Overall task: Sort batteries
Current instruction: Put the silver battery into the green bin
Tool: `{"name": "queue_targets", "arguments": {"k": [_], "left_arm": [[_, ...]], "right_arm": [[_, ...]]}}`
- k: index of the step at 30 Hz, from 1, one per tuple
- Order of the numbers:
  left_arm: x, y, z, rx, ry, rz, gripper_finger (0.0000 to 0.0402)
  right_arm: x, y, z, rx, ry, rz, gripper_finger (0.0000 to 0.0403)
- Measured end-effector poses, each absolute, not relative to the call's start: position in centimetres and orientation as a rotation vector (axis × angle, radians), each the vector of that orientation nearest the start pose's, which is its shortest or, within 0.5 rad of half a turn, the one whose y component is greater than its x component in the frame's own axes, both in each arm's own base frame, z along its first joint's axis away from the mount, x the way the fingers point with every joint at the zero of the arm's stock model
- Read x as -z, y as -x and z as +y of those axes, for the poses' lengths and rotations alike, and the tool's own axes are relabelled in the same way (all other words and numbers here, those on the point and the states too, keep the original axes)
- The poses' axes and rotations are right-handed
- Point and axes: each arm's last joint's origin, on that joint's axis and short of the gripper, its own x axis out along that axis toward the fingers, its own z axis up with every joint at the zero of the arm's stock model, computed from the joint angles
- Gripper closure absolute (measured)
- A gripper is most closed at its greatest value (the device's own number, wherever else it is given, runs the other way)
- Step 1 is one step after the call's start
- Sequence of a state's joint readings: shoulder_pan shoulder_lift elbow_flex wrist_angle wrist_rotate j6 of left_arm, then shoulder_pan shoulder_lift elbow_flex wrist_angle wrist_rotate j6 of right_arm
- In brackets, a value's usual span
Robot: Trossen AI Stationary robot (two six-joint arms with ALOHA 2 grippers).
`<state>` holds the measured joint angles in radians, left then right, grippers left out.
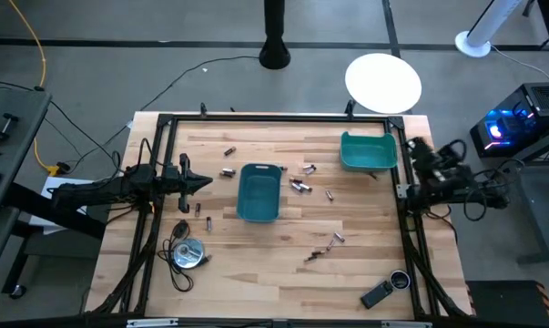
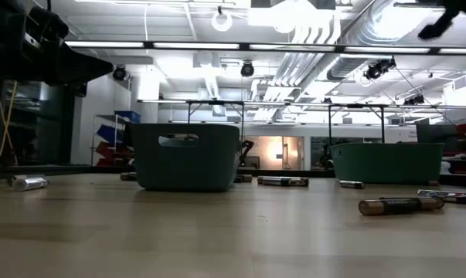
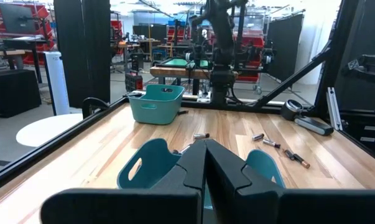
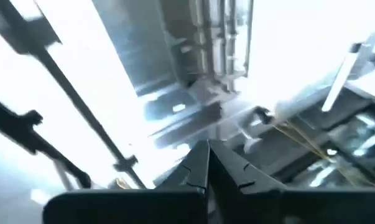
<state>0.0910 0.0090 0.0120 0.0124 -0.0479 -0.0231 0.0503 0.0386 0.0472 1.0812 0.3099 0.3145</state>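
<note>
Silvery and dark batteries [image 1: 299, 185] lie flat on the wooden counter [image 1: 283, 264], long axes pointing every way, scattered around the central teal bin [image 1: 259, 192]; a second bin [image 1: 368, 151] sits near the far right edge. Left claw [image 1: 207, 181] pressed together beside the central bin; right claw [image 4: 208, 163] pressed together, raised off the counter's right edge

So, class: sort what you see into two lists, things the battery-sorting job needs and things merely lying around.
Job:
- batteries
- central teal bin
- far teal bin

Lying about:
- black remote-like device
- silver disc with black cable
</note>
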Motion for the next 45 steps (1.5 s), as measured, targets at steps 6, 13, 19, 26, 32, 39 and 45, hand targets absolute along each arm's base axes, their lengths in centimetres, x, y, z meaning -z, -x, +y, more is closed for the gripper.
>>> {"name": "queue_targets", "arguments": {"k": [6, 13, 19, 26, 32, 39, 45], "left_arm": [[-16.8, -9.7, 1.0, -0.139, 0.023, -0.017, 0.0401], [-16.8, -9.7, 1.0, -0.139, 0.023, -0.017, 0.0401], [-16.8, -9.7, 1.0, -0.139, 0.023, -0.017, 0.0401], [-16.8, -9.7, 1.0, -0.139, 0.023, -0.015, 0.0401], [-16.8, -9.7, 1.0, -0.139, 0.023, -0.014, 0.0401], [-16.8, -9.7, 1.0, -0.139, 0.023, -0.014, 0.0401], [-16.8, -9.7, 1.0, -0.139, 0.023, -0.013, 0.0401]], "right_arm": [[-30.0, -10.9, 0.7, -0.137, -0.628, -0.475, 0.0402], [-26.1, -21.5, 5.6, -0.184, -0.901, 0.739, 0.0402], [-21.6, -25.0, 9.2, -0.052, -0.988, 1.464, 0.0402], [-20.9, -26.5, 12.2, 0.257, -0.782, 1.597, 0.0402], [-20.1, -25.8, 11.6, 0.445, -0.784, 1.560, 0.0397], [-18.7, -24.2, 9.4, 0.464, -0.834, 1.418, 0.0321], [-16.5, -23.7, 8.5, 0.438, -0.813, 1.422, 0.0246]]}}
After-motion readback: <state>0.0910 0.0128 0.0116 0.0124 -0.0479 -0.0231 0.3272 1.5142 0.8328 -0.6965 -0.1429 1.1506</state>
